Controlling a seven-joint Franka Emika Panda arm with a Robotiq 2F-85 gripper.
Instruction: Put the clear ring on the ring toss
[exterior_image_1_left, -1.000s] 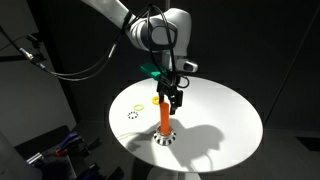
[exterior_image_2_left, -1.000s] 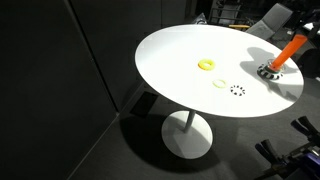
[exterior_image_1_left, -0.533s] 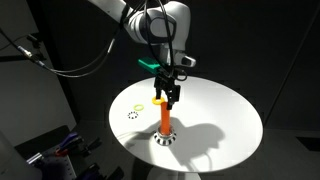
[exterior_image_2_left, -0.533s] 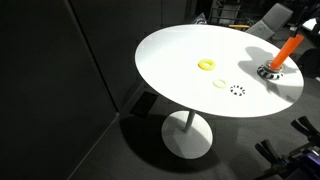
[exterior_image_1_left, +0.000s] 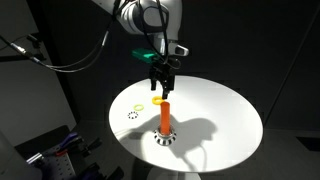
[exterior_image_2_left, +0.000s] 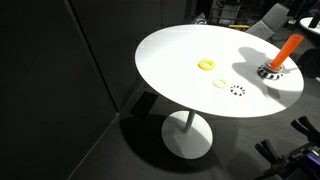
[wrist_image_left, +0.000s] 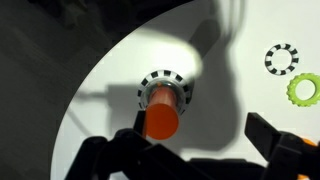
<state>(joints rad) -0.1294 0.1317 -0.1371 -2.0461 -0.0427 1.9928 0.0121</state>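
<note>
The hand (exterior_image_1_left: 161, 92) hung directly above the ring toss (exterior_image_1_left: 164, 116). In the wrist view its fingers (wrist_image_left: 275, 136) were spread wide, with nothing between them but the orange peg top below. The clear ring (exterior_image_2_left: 220, 84) was not in the hand. It lay flat on the counter (exterior_image_2_left: 170, 55), left of the ring toss and apart from it, just beside the speckled ring (exterior_image_2_left: 237, 90), with the yellow ring (exterior_image_2_left: 206, 65) farther left. The nearest risk was probably the peg itself: a sideways move begun without lifting clear could catch a finger on it and tip the ring toss. At the pickup, wide fingers closing on so flat a ring could easily sweep in the speckled neighbour. They could also press the clear ring against the counter so that it skidded or flipped away. A loose pinch might then drop it short of the peg.
</note>
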